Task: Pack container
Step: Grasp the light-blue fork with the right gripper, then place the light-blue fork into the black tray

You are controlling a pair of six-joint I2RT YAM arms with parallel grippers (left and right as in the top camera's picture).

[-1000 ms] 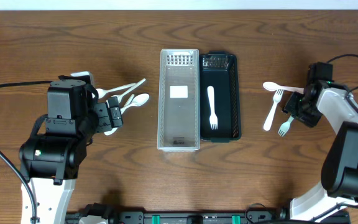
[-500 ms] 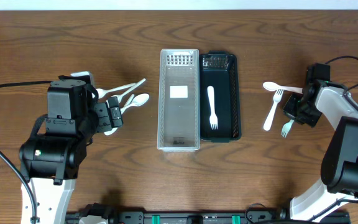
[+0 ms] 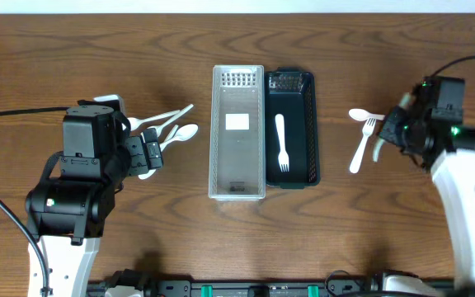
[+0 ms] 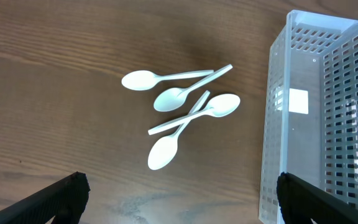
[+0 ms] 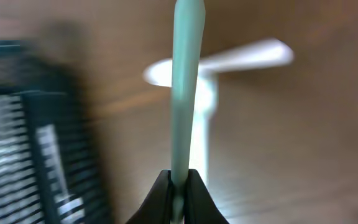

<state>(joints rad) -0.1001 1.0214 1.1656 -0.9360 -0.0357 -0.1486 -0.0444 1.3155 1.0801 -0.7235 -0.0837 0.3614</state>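
Observation:
A clear plastic container (image 3: 237,186) and a black container (image 3: 309,132) stand side by side mid-table; one white fork (image 3: 281,142) lies in the black one. My right gripper (image 3: 388,139) (image 5: 179,185) is shut on the handle of a pale green fork (image 3: 378,151) (image 5: 183,93), lifted off the table to the right of the containers. In the blurred right wrist view its handle runs straight up from the jaws. My left gripper (image 4: 182,193) (image 3: 150,153) hangs open above the table, just short of several white spoons (image 4: 182,102) (image 3: 170,126).
A white spoon (image 3: 358,115) and a white fork (image 3: 360,147) lie on the table under and left of the right gripper. The clear container's wall (image 4: 272,130) is close to the left gripper's right finger. Cables run along the left side and the far right.
The right gripper has shut on the pale green fork and lifted it up and away from where it lay. The right arm has swung. The left arm is still.

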